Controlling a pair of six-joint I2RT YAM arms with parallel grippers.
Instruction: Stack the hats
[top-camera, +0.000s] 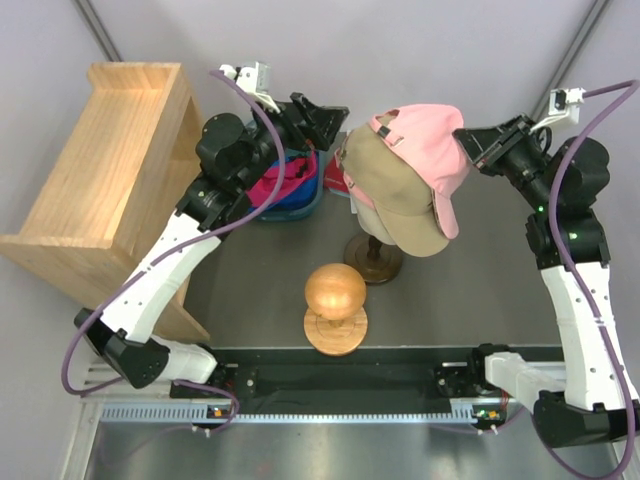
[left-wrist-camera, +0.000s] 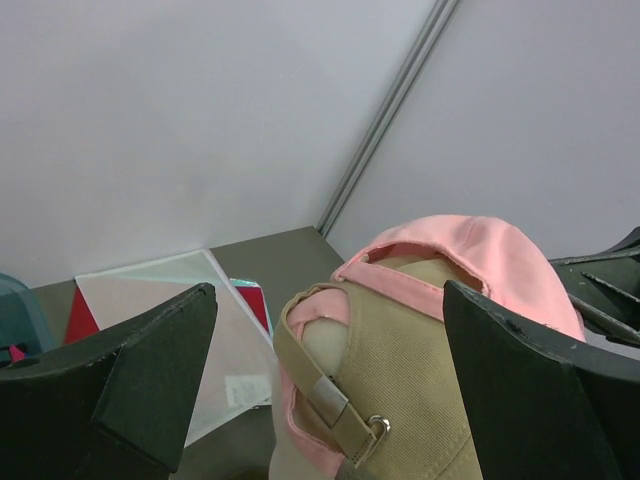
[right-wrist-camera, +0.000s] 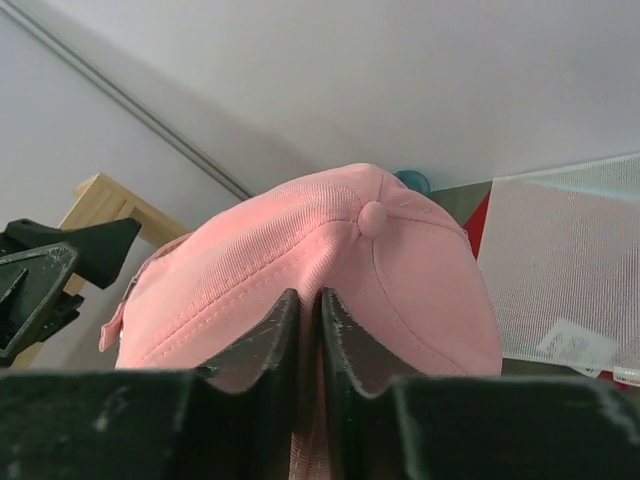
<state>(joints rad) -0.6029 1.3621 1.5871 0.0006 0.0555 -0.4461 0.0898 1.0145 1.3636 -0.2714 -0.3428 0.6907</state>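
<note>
A tan cap (top-camera: 395, 195) sits on a cream cap with pink trim. A light pink cap (top-camera: 425, 145) lies over its right side, tilted and only partly on. My right gripper (top-camera: 472, 148) is shut on a fold of the pink cap's crown (right-wrist-camera: 330, 250). My left gripper (top-camera: 335, 122) is open and empty, just left of the caps' back straps (left-wrist-camera: 345, 400). A magenta cap (top-camera: 285, 180) and a royal blue cap (top-camera: 300, 198) lie in a teal bin under my left arm.
A wooden ball on a stand (top-camera: 335, 300) is at the table's front centre. The cap stand's dark round base (top-camera: 373, 258) stands behind it. A wooden shelf (top-camera: 105, 165) is at the left. A red and white packet (left-wrist-camera: 160, 320) lies at the back.
</note>
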